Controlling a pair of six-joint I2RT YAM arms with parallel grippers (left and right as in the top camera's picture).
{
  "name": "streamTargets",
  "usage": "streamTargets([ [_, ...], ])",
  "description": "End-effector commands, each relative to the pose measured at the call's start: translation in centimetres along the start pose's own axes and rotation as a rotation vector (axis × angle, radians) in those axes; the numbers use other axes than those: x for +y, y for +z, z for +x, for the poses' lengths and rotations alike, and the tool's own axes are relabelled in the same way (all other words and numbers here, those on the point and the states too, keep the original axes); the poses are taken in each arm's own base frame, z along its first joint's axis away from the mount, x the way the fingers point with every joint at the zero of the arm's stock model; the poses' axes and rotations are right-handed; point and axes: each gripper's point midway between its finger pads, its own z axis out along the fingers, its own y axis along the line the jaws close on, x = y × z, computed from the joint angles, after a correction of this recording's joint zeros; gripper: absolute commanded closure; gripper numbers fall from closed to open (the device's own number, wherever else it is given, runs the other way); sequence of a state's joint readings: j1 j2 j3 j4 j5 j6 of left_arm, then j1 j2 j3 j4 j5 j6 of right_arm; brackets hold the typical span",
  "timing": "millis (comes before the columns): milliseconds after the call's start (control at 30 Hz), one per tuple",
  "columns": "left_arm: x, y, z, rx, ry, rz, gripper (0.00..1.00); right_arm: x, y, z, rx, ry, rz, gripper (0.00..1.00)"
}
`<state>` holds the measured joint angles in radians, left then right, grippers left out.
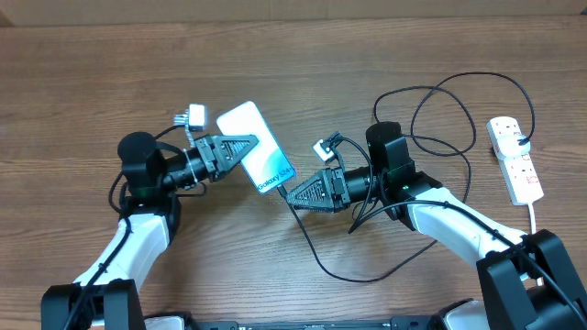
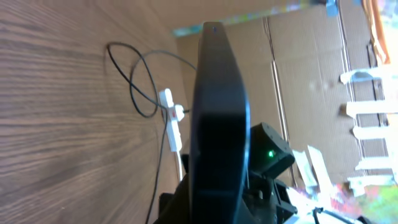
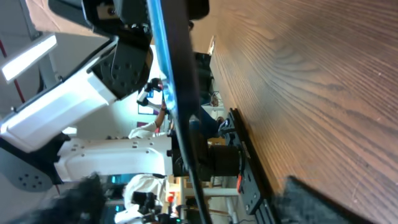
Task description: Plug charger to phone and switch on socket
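the brown desk [image 1: 110, 64] shows matt, smooth wood grain. the slim rectangular black-edged phone [image 1: 252, 137] has a glossy lit screen. the white elongated power strip [image 1: 515, 160] looks like smooth plastic. the long thin black cable [image 1: 358, 280] looks matt.

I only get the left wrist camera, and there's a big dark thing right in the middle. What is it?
Observer: That's the phone, seen edge-on. The left gripper is holding it, and its light-blue screen faces up.
Operator: Where's the other gripper? I can only see part of it.
Observer: The right gripper is right at the phone's end marked "Galaxy". Its jaws are open.
Operator: Is the charger in the phone?
Observer: The charger is a thin black cable, and it runs right up to that same end of the phone. I can't tell whether the tip is pushed all the way in.
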<state>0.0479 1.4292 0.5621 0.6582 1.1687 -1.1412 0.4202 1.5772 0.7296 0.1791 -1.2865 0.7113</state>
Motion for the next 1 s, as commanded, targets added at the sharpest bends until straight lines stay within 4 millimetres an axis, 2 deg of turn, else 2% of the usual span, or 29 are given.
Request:
streamTargets([
  [0, -0.7, -0.1, -0.2, 0.000, 0.043, 0.012, 0.96, 1.0, -0.1, 0.0, 0.008, -0.020, -0.015, 0.00],
  [333, -0.7, -0.1, -0.2, 0.001, 0.035, 0.012, 0.96, 0.8, -0.1, -0.1, 0.002, -0.023, -0.009, 0.00],
  [400, -0.7, -0.1, -0.2, 0.000, 0.035, 0.012, 0.96, 0.8, -0.1, -0.1, 0.002, -0.023, -0.009, 0.14],
  [433, -0.7, -0.1, -0.2, 0.000, 0.035, 0.012, 0.96, 0.9, -0.1, -0.1, 0.004, -0.023, -0.009, 0.27],
  [500, -0.7, -0.1, -0.2, 0.000, 0.035, 0.011, 0.96, 0.9, 0.2, 0.1, 0.012, -0.024, -0.011, 0.41],
  [667, -0.7, 0.4, 0.0, -0.001, 0.033, 0.007, 0.96, 1.0, 1.4, 0.8, 0.038, -0.032, -0.002, 0.44],
  [800, -0.8, 0.9, 0.3, 0.008, 0.034, 0.008, 0.96, 0.7, 2.4, 1.1, 0.037, -0.038, 0.026, 0.57],
  [967, -0.8, 0.9, 0.4, 0.010, 0.034, 0.008, 0.96, 0.7, 2.5, 1.1, 0.035, -0.039, 0.029, 0.64],
])
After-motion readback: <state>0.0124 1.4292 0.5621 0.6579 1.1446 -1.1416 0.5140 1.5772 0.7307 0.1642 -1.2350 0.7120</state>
